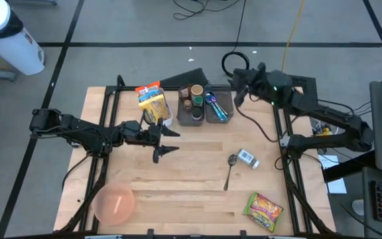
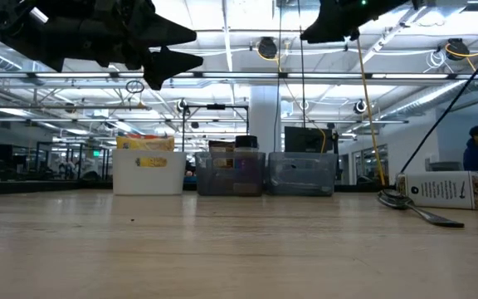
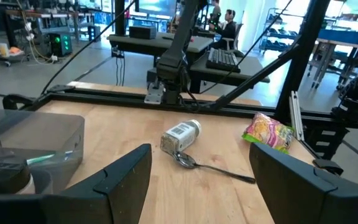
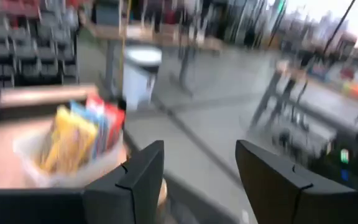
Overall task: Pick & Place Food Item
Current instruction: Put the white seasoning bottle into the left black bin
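While both the left gripper (image 1: 167, 142) and right gripper (image 1: 236, 88) hang released, the snack packet (image 1: 263, 210) lies flat, long axis diagonal across the table.

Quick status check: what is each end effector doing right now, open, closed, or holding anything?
Left end effector: open, empty, raised over the table's middle.
Right end effector: open, empty, up near the bins at the table's back edge.

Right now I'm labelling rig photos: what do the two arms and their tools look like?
Both arms are black, jointed and slender, with black cables along them. The left tool and right tool each end in two flat, dark, pointed fingers. A small green light glows on the right arm.
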Available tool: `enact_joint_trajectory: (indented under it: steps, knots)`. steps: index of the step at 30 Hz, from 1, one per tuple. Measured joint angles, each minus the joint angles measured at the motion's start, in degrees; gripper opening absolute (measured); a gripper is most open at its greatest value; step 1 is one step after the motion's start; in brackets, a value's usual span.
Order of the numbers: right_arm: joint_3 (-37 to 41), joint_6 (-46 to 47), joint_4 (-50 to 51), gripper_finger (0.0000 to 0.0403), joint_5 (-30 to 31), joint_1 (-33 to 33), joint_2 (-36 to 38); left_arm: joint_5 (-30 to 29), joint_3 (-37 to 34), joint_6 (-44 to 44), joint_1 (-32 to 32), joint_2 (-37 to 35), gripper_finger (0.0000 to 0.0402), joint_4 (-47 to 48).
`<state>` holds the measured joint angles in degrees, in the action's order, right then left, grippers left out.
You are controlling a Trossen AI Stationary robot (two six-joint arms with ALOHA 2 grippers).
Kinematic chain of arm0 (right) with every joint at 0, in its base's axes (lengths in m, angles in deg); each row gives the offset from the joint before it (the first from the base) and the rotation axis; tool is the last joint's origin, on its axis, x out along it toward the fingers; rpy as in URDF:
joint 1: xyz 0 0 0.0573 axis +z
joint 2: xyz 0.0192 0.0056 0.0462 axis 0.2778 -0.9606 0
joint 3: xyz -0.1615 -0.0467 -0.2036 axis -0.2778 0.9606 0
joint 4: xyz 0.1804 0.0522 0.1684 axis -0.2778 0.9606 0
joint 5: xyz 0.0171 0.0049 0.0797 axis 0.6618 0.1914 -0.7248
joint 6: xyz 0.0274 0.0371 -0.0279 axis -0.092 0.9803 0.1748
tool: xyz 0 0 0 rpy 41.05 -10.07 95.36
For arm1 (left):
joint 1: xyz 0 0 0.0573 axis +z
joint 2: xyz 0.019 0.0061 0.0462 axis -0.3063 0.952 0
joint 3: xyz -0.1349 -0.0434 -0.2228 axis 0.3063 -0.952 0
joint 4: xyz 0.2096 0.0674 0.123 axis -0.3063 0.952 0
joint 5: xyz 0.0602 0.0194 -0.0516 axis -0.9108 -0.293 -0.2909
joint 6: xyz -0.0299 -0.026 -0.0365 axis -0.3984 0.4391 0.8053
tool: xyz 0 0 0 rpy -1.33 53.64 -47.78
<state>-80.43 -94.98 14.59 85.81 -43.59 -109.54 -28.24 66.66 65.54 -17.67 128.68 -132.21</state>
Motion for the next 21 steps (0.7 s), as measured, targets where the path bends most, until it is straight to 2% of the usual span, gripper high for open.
enact_joint_trajectory:
  steps: [5, 15, 21]
  knots:
    - [-12.8, 1.4, 18.9, 0.0192, 0.2, -1.2, -7.6, 0.0, 0.0, 0.0, 0.6, 0.0, 0.0274, -0.2]
    - [-33.0, -0.7, 40.9, 0.0190, -0.4, -2.9, -24.5, 0.5, 0.0, 0.3, 0.5, 0.0, 0.0273, 0.2]
    - [-42.9, -0.4, 52.9, 0.0188, -6.1, -5.8, -33.5, 0.6, 0.0, 0.1, 0.5, 0.0, 0.0274, 0.2]
